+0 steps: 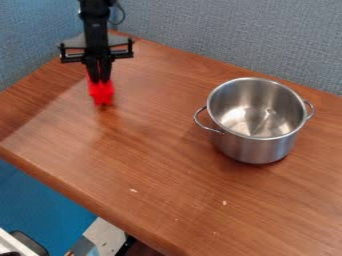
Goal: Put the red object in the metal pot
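Note:
The red object [99, 91] stands on end at the back left of the wooden table, its top caught between the black fingers of my gripper [98, 78], which points straight down and is shut on it. Its lower end hangs just over the tabletop; whether it still touches the wood is hard to tell. The metal pot [255, 120] sits upright at the right side of the table, open and with nothing inside, well apart from the gripper.
The wooden table [147, 150] has its front edge running diagonally at the lower left, with blue floor below. A blue-grey textured wall rises close behind the arm and the pot.

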Action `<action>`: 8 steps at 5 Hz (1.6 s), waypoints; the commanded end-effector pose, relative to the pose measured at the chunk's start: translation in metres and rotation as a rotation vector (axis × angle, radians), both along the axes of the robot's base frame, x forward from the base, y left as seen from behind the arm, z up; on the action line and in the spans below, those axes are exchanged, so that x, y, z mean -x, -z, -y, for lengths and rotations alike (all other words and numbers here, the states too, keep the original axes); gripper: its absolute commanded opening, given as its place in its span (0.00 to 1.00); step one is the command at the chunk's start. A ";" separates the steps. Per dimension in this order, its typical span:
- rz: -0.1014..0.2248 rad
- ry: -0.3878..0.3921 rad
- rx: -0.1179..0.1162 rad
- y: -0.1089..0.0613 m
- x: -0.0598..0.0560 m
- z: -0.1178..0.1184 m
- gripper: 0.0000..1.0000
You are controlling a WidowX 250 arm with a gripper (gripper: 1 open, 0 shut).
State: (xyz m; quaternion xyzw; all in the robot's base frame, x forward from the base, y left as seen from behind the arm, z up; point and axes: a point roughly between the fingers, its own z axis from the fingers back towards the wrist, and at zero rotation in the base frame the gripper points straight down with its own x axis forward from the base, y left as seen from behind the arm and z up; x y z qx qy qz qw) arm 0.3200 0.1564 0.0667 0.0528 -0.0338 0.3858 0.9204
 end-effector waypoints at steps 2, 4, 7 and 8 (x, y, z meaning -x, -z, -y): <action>0.098 0.073 0.035 -0.104 -0.018 0.018 0.00; 0.088 0.240 0.104 -0.132 -0.022 0.115 0.00; 0.050 0.558 0.113 -0.117 -0.012 0.256 0.00; 0.016 0.594 0.098 -0.103 0.001 0.285 0.00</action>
